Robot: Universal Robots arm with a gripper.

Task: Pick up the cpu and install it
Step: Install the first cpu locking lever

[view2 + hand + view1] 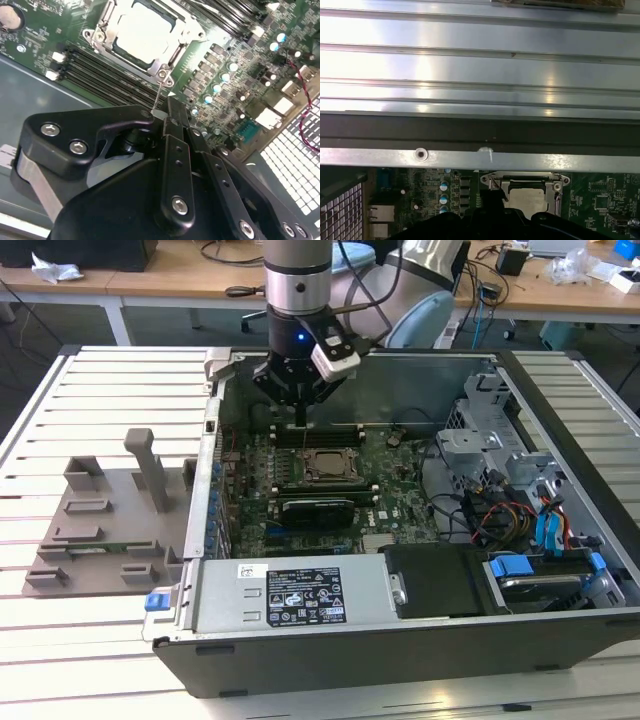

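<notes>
On the exterior view's left, a grey plastic tray (105, 530) with upright pegs lies on the slatted metal worktop (90, 400), just beside the open computer case (420, 640). A small blue clip (155, 601) sits at the case's near corner by the tray.

Moving toward the middle, the near wall of the case carries a white sticker and a larger black label (304, 596) with white print and symbols; the writing is too small to read from here. Inside lies the green motherboard (400, 490). The cpu (327, 462) sits in its socket on that board, its pale metal top facing up, with the metal socket frame (102, 22) around it. In both wrist views the chip shows bright and bare within the frame.

The arm reaches down from above, and the tool (300, 410) hangs over the board just behind the socket, close to the chip but not on it. In the second wrist view its black fingers (172, 130) look drawn together with nothing between them, and a thin wire-like lever (159, 95) rises from the frame's corner to their tips; whether they pinch it I cannot tell.

On the exterior view's right, the case holds metal drive cages (480, 440), a tangle of coloured cables (500, 515), and blue plastic latches (510, 568).
</notes>
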